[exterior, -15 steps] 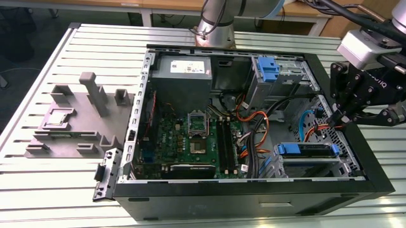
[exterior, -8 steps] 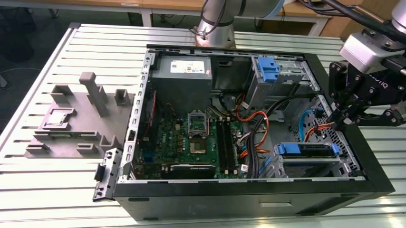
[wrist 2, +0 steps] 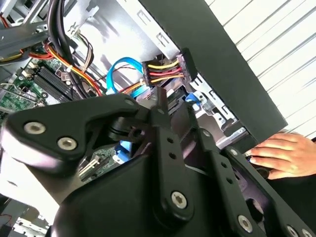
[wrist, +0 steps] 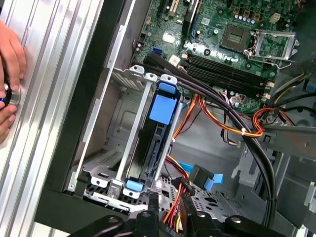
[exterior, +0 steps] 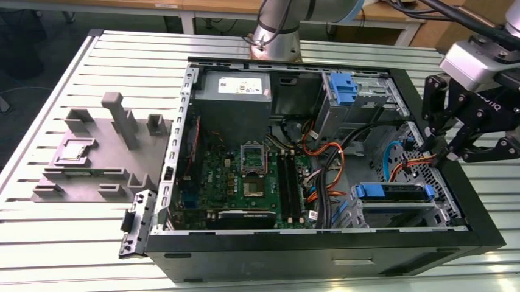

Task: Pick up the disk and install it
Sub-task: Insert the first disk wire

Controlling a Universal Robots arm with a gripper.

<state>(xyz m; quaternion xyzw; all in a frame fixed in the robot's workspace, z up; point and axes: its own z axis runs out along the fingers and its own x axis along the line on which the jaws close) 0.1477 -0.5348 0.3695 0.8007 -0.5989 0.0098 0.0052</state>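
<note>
Slatted metal table [exterior: 97,55], open computer case [exterior: 325,243]; disk [wrist: 159,133] seated in bay

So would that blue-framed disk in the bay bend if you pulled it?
Probably stiff: the disk looks like a solid slab in a blue carrier. Held edge-on between the bay's metal rails, it should slide, not tip.

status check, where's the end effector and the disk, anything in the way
End effector over the case's edge at the exterior view's right. Disk seated in the drive bay, blue carrier showing. Cables beside the bay; a hand outside the case.
</note>
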